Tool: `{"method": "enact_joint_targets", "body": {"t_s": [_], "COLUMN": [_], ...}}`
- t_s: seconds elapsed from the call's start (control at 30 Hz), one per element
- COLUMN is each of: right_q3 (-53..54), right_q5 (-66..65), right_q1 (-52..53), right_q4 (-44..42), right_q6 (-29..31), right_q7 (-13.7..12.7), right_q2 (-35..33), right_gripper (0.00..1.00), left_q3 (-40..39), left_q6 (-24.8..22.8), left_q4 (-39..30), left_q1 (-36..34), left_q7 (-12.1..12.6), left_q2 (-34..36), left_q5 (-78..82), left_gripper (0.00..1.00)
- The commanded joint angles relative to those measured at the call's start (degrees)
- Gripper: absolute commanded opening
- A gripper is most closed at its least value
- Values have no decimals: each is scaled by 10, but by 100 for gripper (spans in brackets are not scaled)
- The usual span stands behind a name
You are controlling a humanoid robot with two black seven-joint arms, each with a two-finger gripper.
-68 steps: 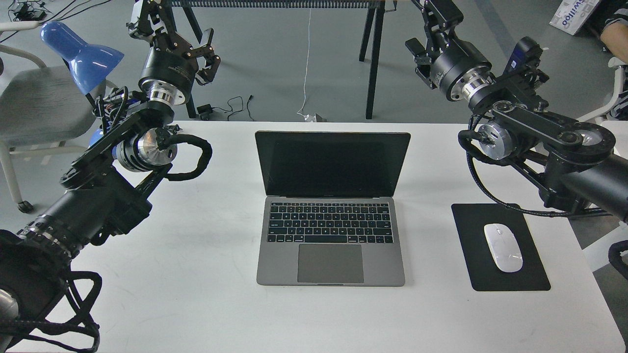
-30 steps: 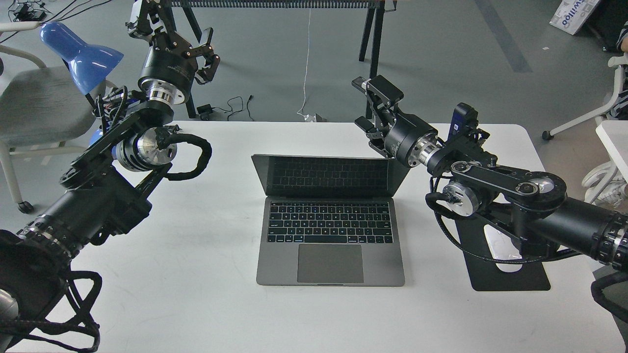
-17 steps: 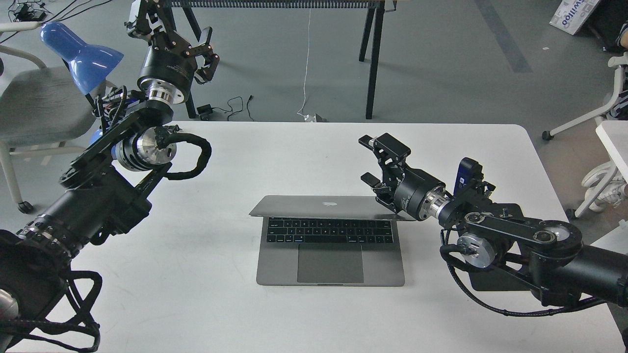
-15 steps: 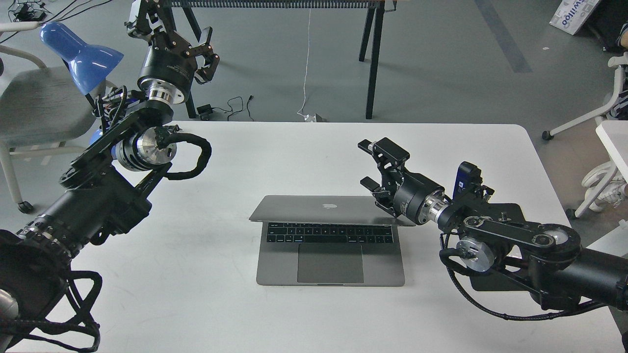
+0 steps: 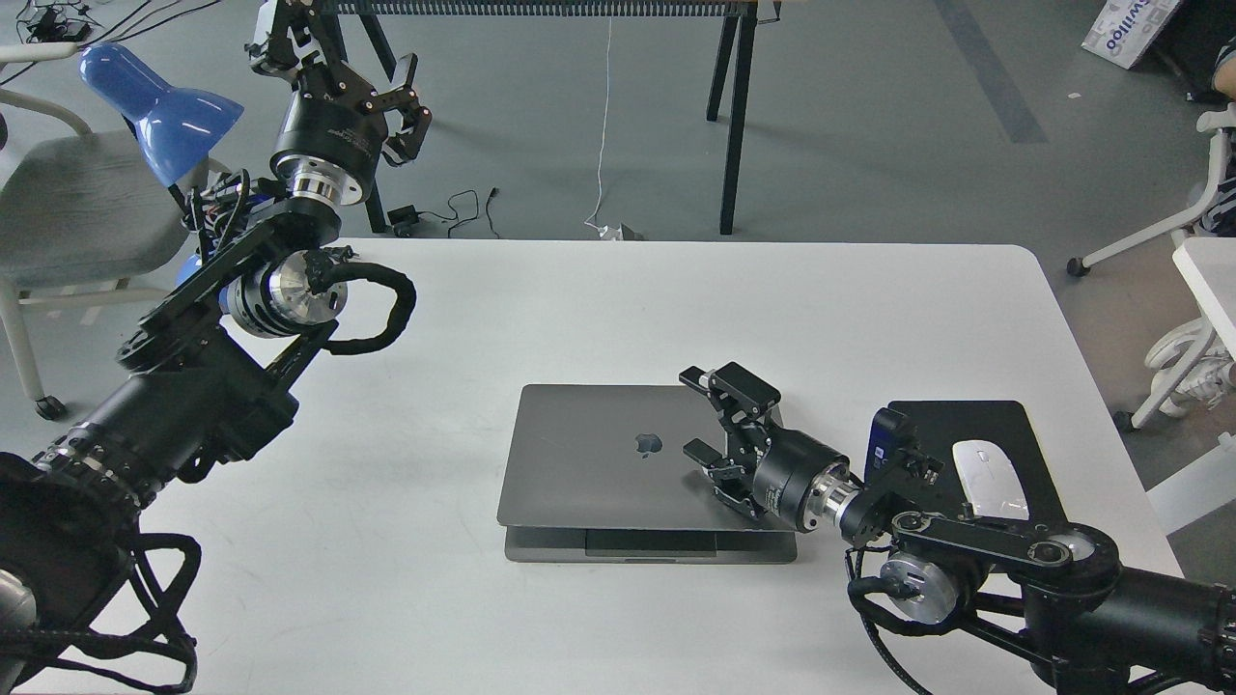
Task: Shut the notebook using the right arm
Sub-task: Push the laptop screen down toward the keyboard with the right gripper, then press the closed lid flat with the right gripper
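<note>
The notebook [image 5: 599,463] is a space-grey laptop in the middle of the white table [image 5: 579,309]. Its lid is nearly down, apple logo up, with a narrow strip of the base and trackpad showing at the front edge. My right gripper [image 5: 697,415] is open and lies over the right part of the lid, its fingers spread apart with nothing between them. The right arm [image 5: 975,569] comes in from the lower right with a blue module at the wrist. My left gripper [image 5: 410,97] is open and empty, raised beyond the table's far left edge.
A black mousepad [image 5: 1004,425] with a white mouse [image 5: 990,478] lies right of the notebook, partly behind my right arm. A blue desk lamp [image 5: 159,106] and a grey chair [image 5: 77,208] stand at the far left. Table legs [image 5: 734,116] stand behind the table.
My right arm swept in from the upper right and pushed the lid forward and down, from upright to nearly shut. The gripper followed the lid toward me. The left arm stayed still.
</note>
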Motion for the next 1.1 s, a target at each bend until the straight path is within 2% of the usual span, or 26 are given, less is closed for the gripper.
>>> {"method": "enact_joint_targets", "body": {"t_s": [0.0,0.67,1.07], "right_q3": [-1,-14,5], "right_q5": [-1,-3,-2], "right_q1": [-21,-51,35], "right_q4": [1,-5,68], "right_q6": [-1,-9,-9], "right_q7": [1,2,2], "right_q2": [1,20,-3], "right_gripper": [100,100,100], "left_q3": [0,0,-1], "left_q6": [0,0,0], "left_q4": [0,0,0], "left_q1": [0,-1,-1], "left_q7": [0,0,0], "left_q2": [0,0,-1], "left_q5": [0,0,0], "left_gripper": [100,100,100]}}
